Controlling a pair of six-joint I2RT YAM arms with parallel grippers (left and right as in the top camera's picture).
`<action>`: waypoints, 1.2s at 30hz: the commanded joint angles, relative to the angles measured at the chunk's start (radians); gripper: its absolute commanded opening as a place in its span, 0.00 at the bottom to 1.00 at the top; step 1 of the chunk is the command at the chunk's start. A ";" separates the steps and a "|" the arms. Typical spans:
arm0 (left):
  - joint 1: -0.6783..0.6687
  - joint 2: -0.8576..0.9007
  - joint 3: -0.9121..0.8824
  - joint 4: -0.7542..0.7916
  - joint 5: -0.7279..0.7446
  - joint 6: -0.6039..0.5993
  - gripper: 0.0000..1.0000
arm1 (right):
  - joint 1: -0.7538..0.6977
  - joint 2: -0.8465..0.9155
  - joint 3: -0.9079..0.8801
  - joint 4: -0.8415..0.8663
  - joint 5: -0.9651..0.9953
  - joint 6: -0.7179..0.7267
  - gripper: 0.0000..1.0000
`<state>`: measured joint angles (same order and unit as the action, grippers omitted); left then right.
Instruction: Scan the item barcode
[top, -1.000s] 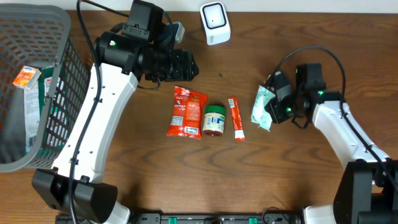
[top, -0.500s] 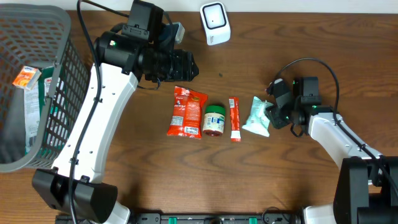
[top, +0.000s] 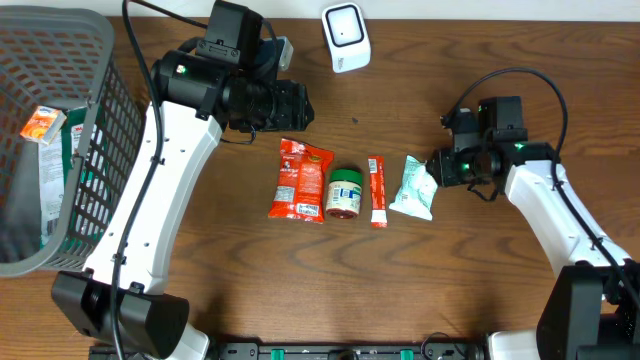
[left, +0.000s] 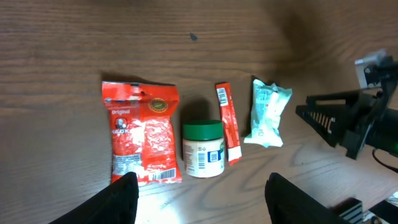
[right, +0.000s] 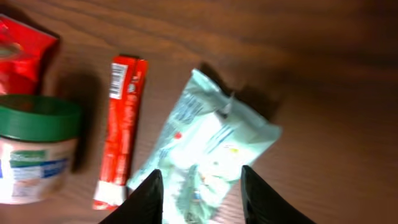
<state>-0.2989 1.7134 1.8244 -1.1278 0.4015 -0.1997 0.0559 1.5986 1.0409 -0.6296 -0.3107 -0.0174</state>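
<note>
A pale green pouch (top: 413, 188) is shown lying flat on the bench (top: 450, 280), at the right end of a row formed with a red packet (top: 300, 180), a green-lidded jar (top: 345, 193) and a red stick sachet (top: 377, 190). The right fingers (right: 146, 199) are held apart just right of the pouch, with nothing clamped. The left fingers (left: 121, 202) are spread wide above the row, empty. A white scanner (top: 346, 36) is set at the far edge, well apart.
</note>
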 joint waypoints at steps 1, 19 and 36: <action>-0.001 0.003 -0.018 -0.009 -0.022 0.023 0.66 | 0.015 -0.008 -0.061 0.023 -0.066 0.099 0.35; -0.001 0.005 -0.054 -0.012 -0.022 0.023 0.66 | 0.029 -0.008 -0.321 0.229 0.340 0.136 0.22; -0.001 0.006 -0.054 -0.015 -0.103 0.022 0.66 | 0.039 -0.006 -0.026 0.022 -0.019 0.136 0.21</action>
<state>-0.2989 1.7134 1.7767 -1.1439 0.3515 -0.1856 0.0818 1.5852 1.0248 -0.6060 -0.2481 0.1074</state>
